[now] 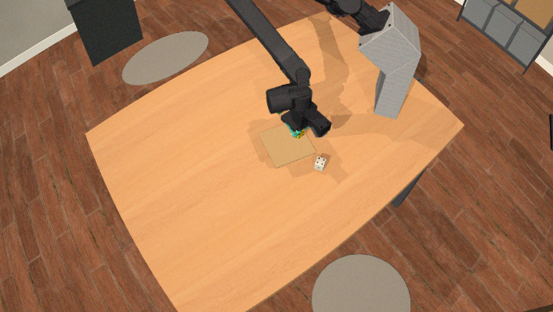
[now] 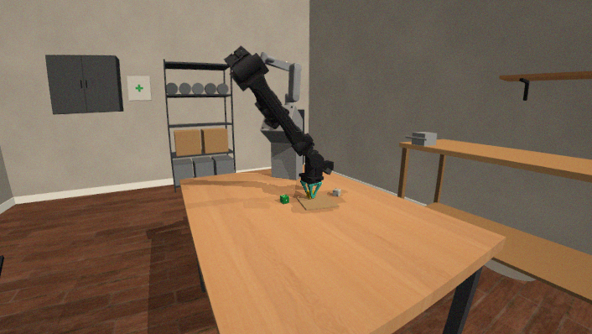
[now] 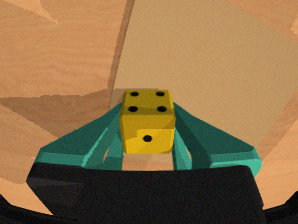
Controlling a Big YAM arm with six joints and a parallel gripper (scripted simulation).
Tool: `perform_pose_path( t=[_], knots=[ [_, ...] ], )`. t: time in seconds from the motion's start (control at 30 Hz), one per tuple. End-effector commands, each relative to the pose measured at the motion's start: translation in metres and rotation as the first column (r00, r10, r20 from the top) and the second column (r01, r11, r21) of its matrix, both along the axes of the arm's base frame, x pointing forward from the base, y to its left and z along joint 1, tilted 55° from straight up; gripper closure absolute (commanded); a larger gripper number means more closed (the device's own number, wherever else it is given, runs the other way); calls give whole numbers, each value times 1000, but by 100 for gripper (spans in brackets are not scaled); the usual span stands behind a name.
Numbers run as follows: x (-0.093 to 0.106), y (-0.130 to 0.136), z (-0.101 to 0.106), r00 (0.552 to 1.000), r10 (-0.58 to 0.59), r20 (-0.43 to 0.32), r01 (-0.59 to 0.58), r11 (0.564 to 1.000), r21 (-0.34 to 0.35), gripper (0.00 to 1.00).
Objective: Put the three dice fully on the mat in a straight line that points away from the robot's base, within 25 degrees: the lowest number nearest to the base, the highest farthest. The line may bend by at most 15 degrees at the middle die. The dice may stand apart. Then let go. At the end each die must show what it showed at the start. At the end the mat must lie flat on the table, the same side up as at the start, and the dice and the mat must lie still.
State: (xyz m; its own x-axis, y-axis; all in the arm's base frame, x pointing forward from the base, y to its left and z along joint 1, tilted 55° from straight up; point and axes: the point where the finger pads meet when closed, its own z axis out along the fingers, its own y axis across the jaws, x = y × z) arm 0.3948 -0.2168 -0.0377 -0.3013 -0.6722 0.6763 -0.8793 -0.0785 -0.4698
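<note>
I've got the gripper (image 3: 148, 137) clamped on yellow die (image 3: 148, 123) over cardboard-like mat (image 1: 283, 149) corner; white die (image 1: 320, 163) beside mat, green die (image 2: 284, 199) opp. side.

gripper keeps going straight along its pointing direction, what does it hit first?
Most likely the mat. The gripper, shut on the yellow die, points steeply down over the mat's edge nearest the base, so the die's underside should land there. The remaining gap is unclear.
</note>
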Motion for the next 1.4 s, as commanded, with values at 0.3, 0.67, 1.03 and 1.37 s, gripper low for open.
perform_pose_path(
  t=[0.3,0.67,1.03,1.37],
  knots=[
    [0,-3,-5,1000,3,-8,-3,1000,0,74],
    [0,-4,-4,1000,2,-4,-2,1000,-1,74],
    [0,-4,-4,1000,2,-4,-2,1000,-1,74],
    [0,-4,-4,1000,2,-4,-2,1000,-1,74]
  ],
)
